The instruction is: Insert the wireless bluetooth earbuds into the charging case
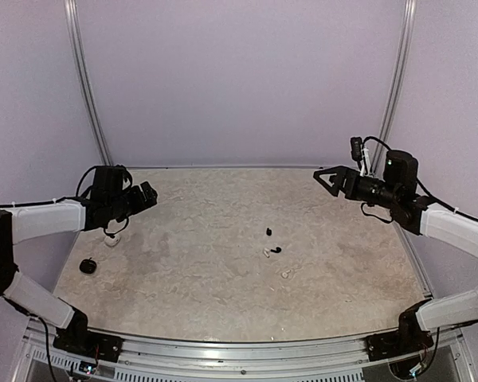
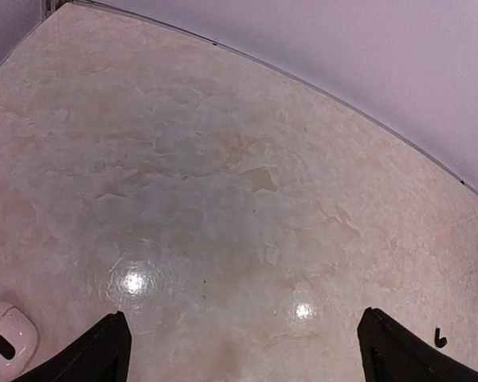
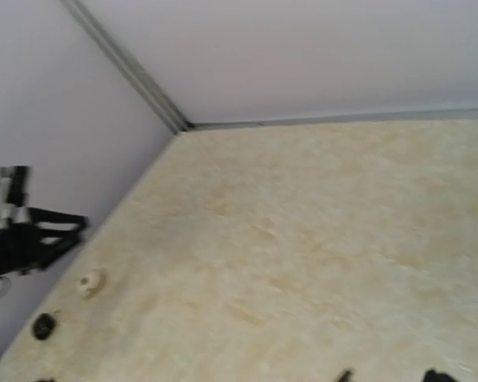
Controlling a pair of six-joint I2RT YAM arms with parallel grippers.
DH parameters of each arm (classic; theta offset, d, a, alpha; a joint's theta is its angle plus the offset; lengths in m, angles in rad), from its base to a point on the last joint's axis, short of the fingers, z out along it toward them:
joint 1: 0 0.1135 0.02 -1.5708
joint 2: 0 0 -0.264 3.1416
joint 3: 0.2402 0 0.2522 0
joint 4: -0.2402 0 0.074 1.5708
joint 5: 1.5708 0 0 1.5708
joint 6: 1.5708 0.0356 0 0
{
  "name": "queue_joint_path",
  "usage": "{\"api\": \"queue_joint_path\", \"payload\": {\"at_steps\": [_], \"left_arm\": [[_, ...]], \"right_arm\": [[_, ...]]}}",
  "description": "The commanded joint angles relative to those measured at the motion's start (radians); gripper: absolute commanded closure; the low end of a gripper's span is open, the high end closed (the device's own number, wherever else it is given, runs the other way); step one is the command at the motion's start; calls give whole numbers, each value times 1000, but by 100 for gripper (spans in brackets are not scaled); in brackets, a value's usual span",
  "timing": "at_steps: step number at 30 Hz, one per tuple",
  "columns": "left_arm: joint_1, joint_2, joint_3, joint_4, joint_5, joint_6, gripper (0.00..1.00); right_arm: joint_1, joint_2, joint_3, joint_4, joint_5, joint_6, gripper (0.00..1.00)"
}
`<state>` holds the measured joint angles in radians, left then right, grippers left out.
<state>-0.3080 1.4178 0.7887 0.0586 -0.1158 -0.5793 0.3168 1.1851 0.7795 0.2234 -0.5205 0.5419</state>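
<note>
Four bean-shaped earbuds point(image 1: 276, 250), two glossy black and two white, are lying central on your mottled beige worktop point(image 1: 207, 302). A rounded white case point(image 1: 111, 241) and black case point(image 1: 87, 266) are sitting far left. Your left end effector point(image 1: 150, 195) is gaping wide. The right end effector point(image 1: 319, 175) is gripping nothing.

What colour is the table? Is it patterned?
The table is pale beige with a blotchy, marble-like pattern, clearest in the left wrist view.
</note>
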Motion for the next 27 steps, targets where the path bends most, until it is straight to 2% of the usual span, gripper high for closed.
{"api": "queue_joint_path", "payload": {"at_steps": [1,4,8,13,20,27], "left_arm": [[45,-57,7,-168,-106,20,1],[78,-107,-36,-218,-154,39,1],[122,-149,-62,-273,-218,41,1],[173,-124,-83,-241,-216,36,1],[193,-56,-131,-180,-264,24,1],[259,3,-140,-128,-221,24,1]], "right_arm": [[-7,41,-23,-78,95,-54,1],[2,59,-17,-127,76,-160,1],[3,80,-4,-168,3,-224,0],[2,86,-36,-93,-117,-221,1],[2,124,-12,-79,-228,-233,0],[2,130,-37,-44,-263,-212,1]]}}
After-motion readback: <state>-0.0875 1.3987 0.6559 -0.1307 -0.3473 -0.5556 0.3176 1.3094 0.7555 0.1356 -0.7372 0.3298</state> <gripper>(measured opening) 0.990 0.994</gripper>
